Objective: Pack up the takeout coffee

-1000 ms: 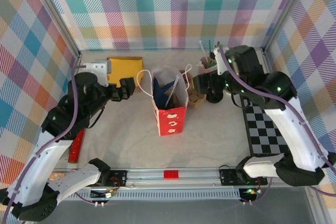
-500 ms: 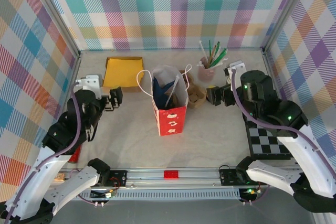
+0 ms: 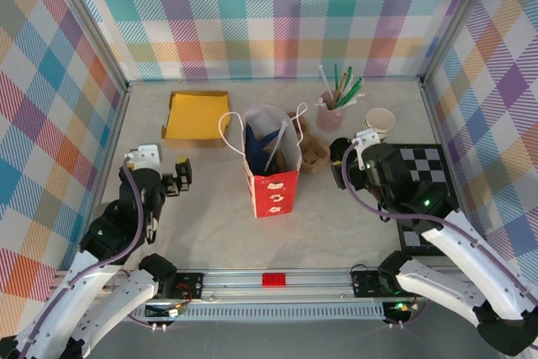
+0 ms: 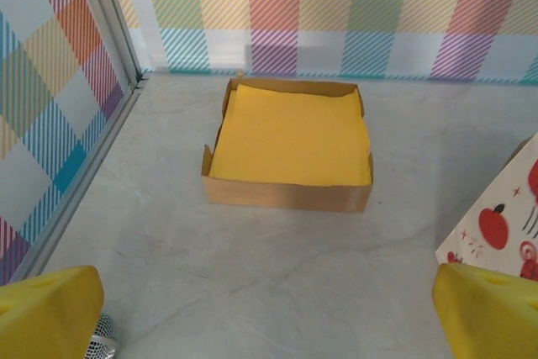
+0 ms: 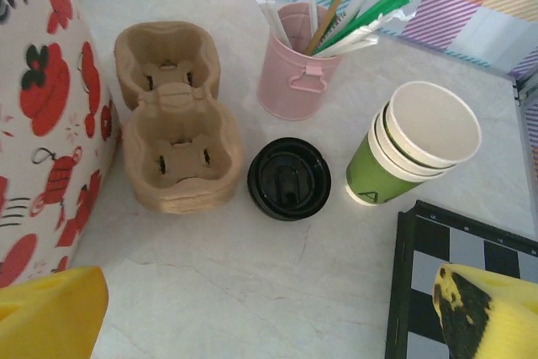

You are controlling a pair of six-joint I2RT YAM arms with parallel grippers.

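The takeout coffee cups are in view. The red paper bag (image 3: 271, 161) stands upright and open in the middle of the table, with dark blue contents inside; its printed side shows in the left wrist view (image 4: 504, 224) and the right wrist view (image 5: 42, 124). My left gripper (image 3: 181, 176) hangs left of the bag and apart from it, open, its yellow fingertips (image 4: 50, 313) wide over bare table with nothing between them. My right gripper (image 3: 340, 166) is to the right of the bag, also open and empty, its yellow fingertips (image 5: 50, 313) spread above the table.
A cardboard box of yellow napkins (image 3: 196, 115) (image 4: 290, 145) sits back left. Right of the bag lie stacked pulp cup carriers (image 5: 176, 153), a loose black lid (image 5: 288, 178), a pink tin of straws (image 5: 298, 73) and a lidless green cup stack (image 5: 416, 145). A checkered board (image 3: 424, 195) lies far right.
Both arms have drawn back toward the near edge and away from the bag. The right arm's retreat has uncovered the cup stack and straw tin.
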